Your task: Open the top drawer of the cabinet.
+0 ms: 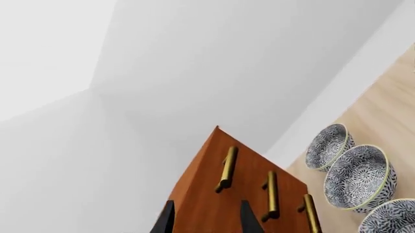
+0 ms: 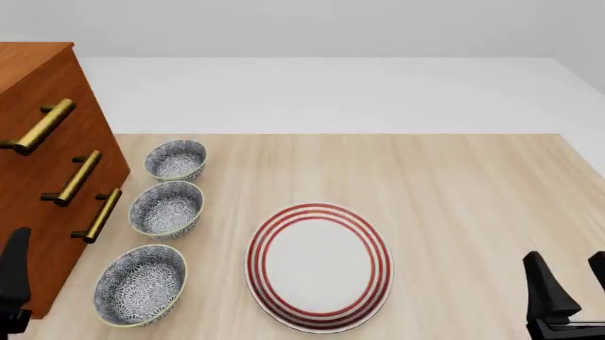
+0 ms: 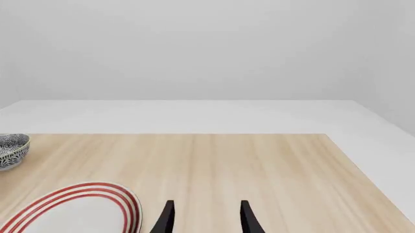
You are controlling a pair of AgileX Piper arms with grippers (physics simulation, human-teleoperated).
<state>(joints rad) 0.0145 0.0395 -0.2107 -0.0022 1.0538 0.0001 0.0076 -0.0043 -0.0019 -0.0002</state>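
The cabinet stands at the table's left edge, its front facing right. The top drawer is shut, and its brass handle is the highest of three. In the left wrist view the cabinet lies straight ahead, tilted, with the top drawer's handle nearest its upper corner. My left gripper is open and empty, short of the cabinet. Only one of its fingers shows in the front view, at the left edge. My right gripper is open and empty at the near right, far from the cabinet; it also shows in the right wrist view.
Three patterned bowls stand in a row just in front of the cabinet's drawers. A red-striped plate lies mid-table. The two lower drawer handles sit below the top one.
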